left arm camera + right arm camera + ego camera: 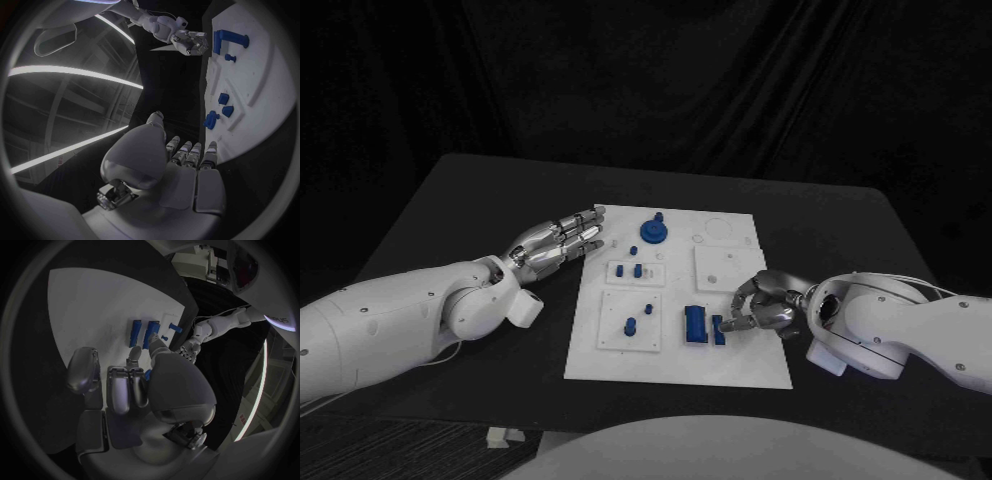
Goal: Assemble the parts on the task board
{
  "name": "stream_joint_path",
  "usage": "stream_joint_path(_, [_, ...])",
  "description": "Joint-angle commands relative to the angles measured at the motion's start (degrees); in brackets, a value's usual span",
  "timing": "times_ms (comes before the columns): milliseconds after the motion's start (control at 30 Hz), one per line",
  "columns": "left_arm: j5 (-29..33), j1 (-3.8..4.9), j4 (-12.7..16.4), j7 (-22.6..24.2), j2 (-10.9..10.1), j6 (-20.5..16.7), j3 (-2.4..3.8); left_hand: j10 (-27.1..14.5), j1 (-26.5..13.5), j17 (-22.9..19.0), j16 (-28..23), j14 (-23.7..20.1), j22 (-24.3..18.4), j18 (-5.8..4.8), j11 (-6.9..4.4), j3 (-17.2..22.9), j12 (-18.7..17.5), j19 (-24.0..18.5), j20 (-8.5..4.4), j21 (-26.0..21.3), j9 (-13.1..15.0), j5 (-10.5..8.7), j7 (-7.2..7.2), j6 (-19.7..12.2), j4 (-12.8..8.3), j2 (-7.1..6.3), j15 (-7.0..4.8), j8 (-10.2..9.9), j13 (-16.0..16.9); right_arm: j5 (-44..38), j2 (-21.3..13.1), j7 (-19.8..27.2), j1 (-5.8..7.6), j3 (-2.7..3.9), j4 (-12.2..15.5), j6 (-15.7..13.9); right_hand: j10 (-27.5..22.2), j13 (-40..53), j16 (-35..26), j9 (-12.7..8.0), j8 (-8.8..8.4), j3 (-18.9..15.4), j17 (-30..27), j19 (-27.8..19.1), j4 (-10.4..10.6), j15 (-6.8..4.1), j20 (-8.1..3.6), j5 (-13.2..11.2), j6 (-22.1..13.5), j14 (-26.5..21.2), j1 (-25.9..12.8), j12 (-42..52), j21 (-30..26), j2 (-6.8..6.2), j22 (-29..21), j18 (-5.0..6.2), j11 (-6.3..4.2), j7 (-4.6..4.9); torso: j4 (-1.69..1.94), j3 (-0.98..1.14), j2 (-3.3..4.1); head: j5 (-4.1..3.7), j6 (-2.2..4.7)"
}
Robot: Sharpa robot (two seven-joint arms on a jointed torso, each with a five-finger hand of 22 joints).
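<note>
- Landmark: I take the one white task board [678, 362], lying flat mid-table, as reference for every place below.
- Right hand [759, 303]: I see it at the board's near right edge, fingers curled in over the board, touching a small upright blue part [718, 329]. I cannot tell whether it pinches that part or merely rests against it.
- Blue parts on the near half, counted from the head view: the small upright one at the right hand; one taller block [694, 325] just beside it, toward the board's middle; two small pegs [636, 323] on the near-left square plate of the board.
- Blue parts further back: two small pieces [627, 269] in a left-of-centre recess; one small peg just behind them; one round knobbed part [653, 233] standing near the far edge. I count at least eight blue parts in all, though small ones may be hidden.
- Left hand [563, 243]: one hand at the board's far left edge, fingers extended and a little apart, tips in the air by the rim, holding nothing.
- Surface: one black table [473, 200] beneath the board.
- Room: black drapery [661, 80] behind the table's far side.
</note>
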Motion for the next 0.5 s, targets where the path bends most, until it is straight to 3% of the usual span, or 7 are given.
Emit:
stream_joint_path(33, [0.30, -0.10, 0.17, 0.92, 0.00, 0.61, 0.05, -0.04, 0.66, -0.06, -0.21, 0.08, 0.07, 0.76, 0.38, 0.04, 0.19, -0.04, 0.46, -0.20, 0.10, 0.26, -0.18, 0.00, -0.26, 0.05, 0.34, 0.19, 0.06, -3.45, -0.05, -0.10, -0.41, 0.01, 0.24, 1.92, 6.15, 15.08, 0.32, 0.43, 0.66, 0.02, 15.09, -0.04, 0.70, -0.33, -0.19, -0.43, -0.36, 5.92, -0.08, 0.15, -0.15, -0.74, 8.36, 0.60, -0.46, -0.09, 0.04, -0.02, 0.05, -0.12, -0.01])
stream_joint_path(233, [0.30, -0.12, 0.20, 0.92, -0.02, 0.60, 0.05, -0.04, 0.70, -0.06, -0.21, 0.08, 0.09, 0.74, 0.38, 0.05, 0.22, -0.03, 0.48, -0.19, 0.11, 0.33, -0.12, 0.04, -0.34, 0.03, 0.36, 0.20, 0.06, -4.13, 0.11, -1.05, -0.94, 0.01, 0.21, 3.50, 6.15, 15.08, 0.32, 2.49, 3.30, 0.19, 15.09, 0.07, 2.64, -0.63, -0.44, -0.81, -0.37, 5.92, 0.14, 0.15, -0.12, -2.05, 8.37, 0.59, -0.83, -0.54, 0.07, -0.01, 0.10, 0.02, -0.01])
stream_joint_path(500, [0.30, -0.14, 0.21, 0.90, 0.01, 0.60, 0.05, -0.05, 0.79, -0.06, -0.21, 0.08, 0.08, 0.73, 0.38, 0.08, 0.21, -0.03, 0.49, -0.19, 0.11, 0.48, -0.08, 0.07, -0.46, 0.00, 0.37, 0.21, 0.06, -5.00, 0.27, -1.18, -1.32, 0.01, 0.04, 3.49, 6.15, 15.08, 0.32, 3.53, 4.45, 0.37, 15.09, 0.04, 3.48, -0.77, -0.58, -0.86, -0.55, 5.92, 0.47, 0.15, -0.28, -2.57, 8.34, 0.62, -1.00, -0.73, 0.08, -0.01, 0.12, -0.05, -0.01])
